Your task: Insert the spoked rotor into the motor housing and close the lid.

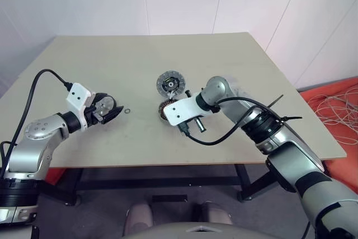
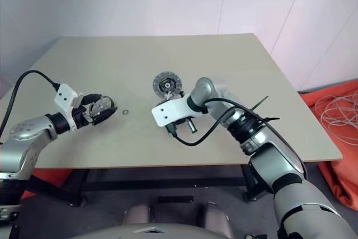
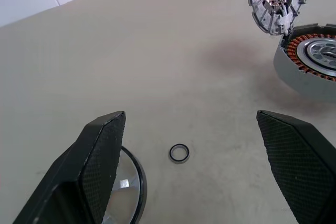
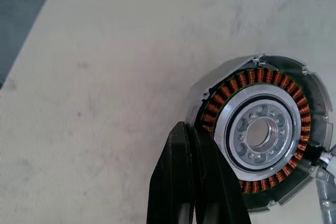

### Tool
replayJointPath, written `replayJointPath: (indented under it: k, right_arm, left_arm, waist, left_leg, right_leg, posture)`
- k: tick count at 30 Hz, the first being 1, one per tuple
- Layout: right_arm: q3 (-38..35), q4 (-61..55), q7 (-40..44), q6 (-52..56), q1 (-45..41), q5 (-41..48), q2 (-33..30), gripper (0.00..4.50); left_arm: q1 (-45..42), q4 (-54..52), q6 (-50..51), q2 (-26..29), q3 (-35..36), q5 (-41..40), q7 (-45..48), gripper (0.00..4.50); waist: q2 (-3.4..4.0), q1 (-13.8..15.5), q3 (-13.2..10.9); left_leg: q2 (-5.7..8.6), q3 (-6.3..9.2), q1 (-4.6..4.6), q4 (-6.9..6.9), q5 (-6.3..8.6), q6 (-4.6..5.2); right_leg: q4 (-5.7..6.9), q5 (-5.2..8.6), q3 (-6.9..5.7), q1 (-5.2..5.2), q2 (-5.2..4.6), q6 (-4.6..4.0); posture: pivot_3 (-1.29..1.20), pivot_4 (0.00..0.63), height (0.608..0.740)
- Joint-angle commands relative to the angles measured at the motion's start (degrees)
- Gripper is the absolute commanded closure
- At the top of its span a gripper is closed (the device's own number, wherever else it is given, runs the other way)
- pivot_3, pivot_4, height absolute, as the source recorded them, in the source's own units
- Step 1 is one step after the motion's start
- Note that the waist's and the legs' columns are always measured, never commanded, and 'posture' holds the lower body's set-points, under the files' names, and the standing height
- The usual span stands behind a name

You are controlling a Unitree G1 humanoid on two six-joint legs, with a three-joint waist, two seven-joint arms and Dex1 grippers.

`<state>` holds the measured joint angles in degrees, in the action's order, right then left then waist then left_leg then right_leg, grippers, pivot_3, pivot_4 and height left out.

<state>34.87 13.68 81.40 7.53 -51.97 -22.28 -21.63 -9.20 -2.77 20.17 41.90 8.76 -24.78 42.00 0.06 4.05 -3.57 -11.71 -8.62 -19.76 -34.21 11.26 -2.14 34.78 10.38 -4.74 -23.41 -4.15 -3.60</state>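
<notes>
Your clenched right end effector (image 4: 195, 182) hangs empty over the copper-wound round metal motor housing (image 4: 262, 135); the dark spoked rotor (image 3: 123, 190) lies left, under the released left end effector (image 3: 205, 156).

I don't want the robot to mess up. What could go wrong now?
The right gripper is shut, with its fingers right at the rim of the motor housing. It could shove the housing along with the open lid hinged to it. A small loose ring lies on the table just ahead of the open left gripper, and it might get swept away.
</notes>
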Motion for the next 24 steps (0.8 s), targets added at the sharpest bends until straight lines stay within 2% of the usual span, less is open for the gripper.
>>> replayJointPath:
  k: [1,18,19,21,24]
  right_arm:
    - [0.3,-2.1,-1.2,1.8,-1.4,-0.1,1.3,4.48]
    - [3.5,2.6,-4.6,1.1,-1.4,-0.6,3.6,4.48]
    - [3.3,2.0,-4.1,1.3,-1.3,-0.1,3.5,4.04]
    - [3.0,-0.1,-2.8,1.8,-0.9,0.8,3.0,3.53]
    - [2.4,-3.5,-0.8,3.5,-0.6,2.5,2.3,2.43]
  left_arm:
    - [-1.4,-1.0,-0.4,-0.4,1.3,0.5,-0.2,0.23]
    - [-0.9,-1.8,0.5,-2.0,1.2,1.3,-0.6,0.23]
    - [-0.9,-1.8,0.6,-2.2,1.2,1.1,-0.4,0.23]
    - [-0.8,-1.9,1.0,-2.3,1.3,1.0,-0.4,0.23]
    - [-0.8,-1.9,1.5,-2.4,1.4,1.0,-0.4,0.23]
  waist:
    - [0.0,-0.1,0.0]
    - [-0.01,-0.1,0.0]
    - [-0.01,-0.1,0.0]
    - [-0.01,-0.1,0.0]
    - [-0.01,-0.1,0.0]
  left_leg:
    - [0.0,0.01,0.03,-0.01,0.0,-0.01]
    - [-0.01,0.05,0.07,0.0,-0.03,-0.05]
    - [-0.01,0.05,0.07,0.0,-0.02,-0.04]
    - [-0.01,0.05,0.1,0.01,-0.02,-0.04]
    - [-0.01,0.06,0.1,0.0,-0.03,-0.05]
  right_leg:
    - [0.0,0.0,0.01,0.03,0.0,0.0]
    - [0.0,0.01,0.04,0.05,0.0,0.01]
    - [0.0,0.01,0.05,0.05,0.0,0.01]
    - [0.0,0.01,0.05,0.07,0.0,0.01]
    - [0.0,0.01,0.05,0.08,0.0,0.01]
  posture:
    - [0.0,0.0,0.74]
    - [0.0,0.0,0.74]
    - [0.0,0.0,0.74]
    - [0.0,0.0,0.74]
    - [0.0,0.0,0.74]
